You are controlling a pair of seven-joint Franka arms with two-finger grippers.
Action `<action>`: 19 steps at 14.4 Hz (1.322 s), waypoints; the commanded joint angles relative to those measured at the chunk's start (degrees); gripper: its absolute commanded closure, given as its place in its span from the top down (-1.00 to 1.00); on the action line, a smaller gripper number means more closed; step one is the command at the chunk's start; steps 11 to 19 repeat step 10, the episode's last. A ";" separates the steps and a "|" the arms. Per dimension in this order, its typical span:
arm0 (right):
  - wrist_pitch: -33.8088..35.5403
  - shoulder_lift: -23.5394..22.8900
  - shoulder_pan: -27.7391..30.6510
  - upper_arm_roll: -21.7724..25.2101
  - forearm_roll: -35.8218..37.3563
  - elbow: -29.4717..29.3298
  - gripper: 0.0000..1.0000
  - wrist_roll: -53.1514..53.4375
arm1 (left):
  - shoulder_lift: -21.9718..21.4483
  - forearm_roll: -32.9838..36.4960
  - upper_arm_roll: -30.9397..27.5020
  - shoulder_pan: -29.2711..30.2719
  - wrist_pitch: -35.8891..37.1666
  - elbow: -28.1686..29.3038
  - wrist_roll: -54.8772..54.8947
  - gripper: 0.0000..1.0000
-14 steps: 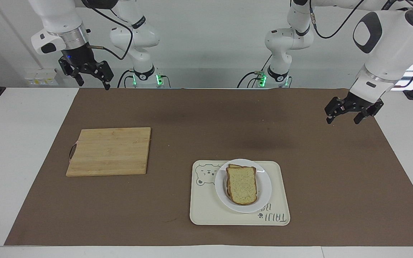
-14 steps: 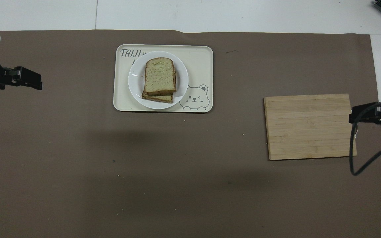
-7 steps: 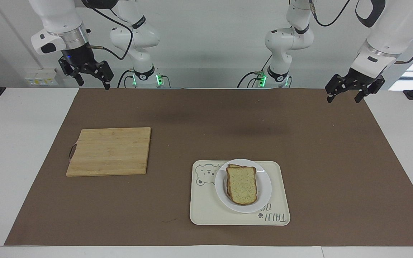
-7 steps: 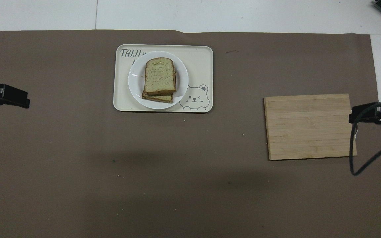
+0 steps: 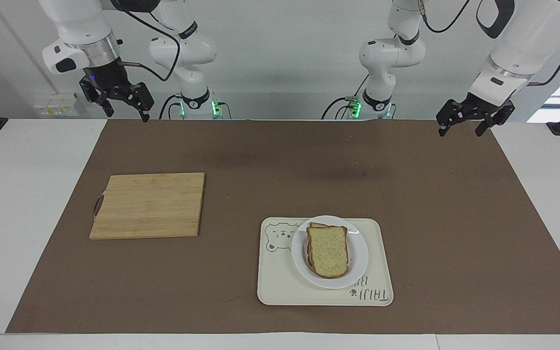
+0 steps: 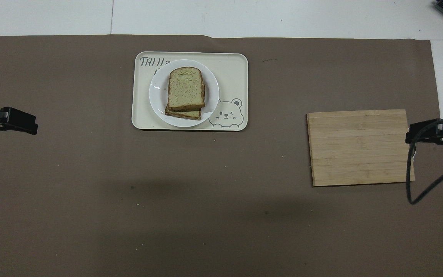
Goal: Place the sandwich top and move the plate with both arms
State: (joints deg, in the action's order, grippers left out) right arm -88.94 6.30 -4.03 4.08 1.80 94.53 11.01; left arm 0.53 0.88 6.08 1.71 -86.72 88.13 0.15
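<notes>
Table [image 5: 12, 204]: white top, showing bare at both ends and along the edges.
Mat [image 5: 280, 160]: brown sheet lying flat on the table, covering most of it.
Board [image 5: 148, 205]: wooden, flat on the mat toward the right arm's end, with a small handle loop on its outer short edge.
Tray [image 5: 280, 287]: cream, rectangular, with a bear drawing and lettering; flat on the mat, farther from the robots than the board, well apart from it.
Specks [image 6: 132, 187]: a few small crumbs scattered on the mat.
</notes>
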 commanded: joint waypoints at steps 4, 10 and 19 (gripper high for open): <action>0.96 -0.67 0.87 -0.39 -0.13 -1.19 1.00 -1.25 | -1.50 -0.26 -0.28 -0.74 -1.18 1.78 -0.86 1.00; 0.96 -0.67 0.87 -0.39 -0.13 -1.19 1.00 -1.25 | -1.50 -0.35 -0.28 -0.74 -1.26 1.78 -1.12 1.00; 0.96 -0.67 0.87 -0.39 -0.13 -1.19 1.00 -1.25 | -1.50 -0.35 -0.28 -0.74 -1.26 1.78 -1.12 1.00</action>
